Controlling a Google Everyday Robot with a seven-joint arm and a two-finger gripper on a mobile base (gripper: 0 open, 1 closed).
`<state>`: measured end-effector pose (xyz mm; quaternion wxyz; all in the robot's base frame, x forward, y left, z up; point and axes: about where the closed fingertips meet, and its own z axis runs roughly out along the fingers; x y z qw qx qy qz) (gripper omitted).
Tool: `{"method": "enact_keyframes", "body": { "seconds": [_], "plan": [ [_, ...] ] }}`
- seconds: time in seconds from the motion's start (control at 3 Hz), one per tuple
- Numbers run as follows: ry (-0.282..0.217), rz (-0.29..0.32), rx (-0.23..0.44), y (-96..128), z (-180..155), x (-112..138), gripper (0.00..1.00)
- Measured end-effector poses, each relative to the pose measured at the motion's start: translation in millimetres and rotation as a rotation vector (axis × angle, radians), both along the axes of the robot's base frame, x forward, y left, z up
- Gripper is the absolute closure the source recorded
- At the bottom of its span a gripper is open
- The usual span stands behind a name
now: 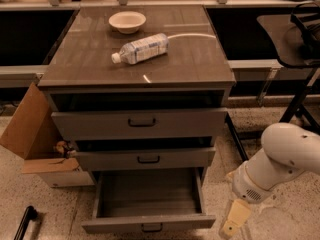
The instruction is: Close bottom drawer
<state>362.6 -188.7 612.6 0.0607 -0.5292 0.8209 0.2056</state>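
The gripper (234, 220) hung low at 5 o'clock in the view; whether it was apart or together could not be told. At its 9 o'clock, near it, the bottom drawer (115, 225) stood pulled out. At 11 o'clock, a bottle (141, 48) and a bowl (127, 21) lay on the cabinet top (190, 59).

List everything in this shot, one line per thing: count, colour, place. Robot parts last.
cabinet: one, grey-brown, centre
bowl: one, pale, back of the cabinet top
water bottle: one, clear, lying on its side in front of the bowl
top drawer: one, grey-brown, just under the cabinet top
middle drawer: one, grey-brown, below the top drawer
bottom drawer: one, grey-brown, lowest, pulled far out
cardboard box: one, brown, on the floor left of the cabinet
arm: one, white, lower right
gripper: one, beige, low, right of the bottom drawer, not touching it
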Motion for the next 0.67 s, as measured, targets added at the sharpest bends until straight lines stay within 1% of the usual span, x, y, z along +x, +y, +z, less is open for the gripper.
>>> {"method": "enact_keyframes", "body": {
  "seconds": [0.33,0.67],
  "plan": [
    [0.030,0.005,0.081,8.0,-54.0,-3.4,0.00],
    [0.030,0.006,0.081,8.0,-54.1,-3.4,0.00]
  ]
}}
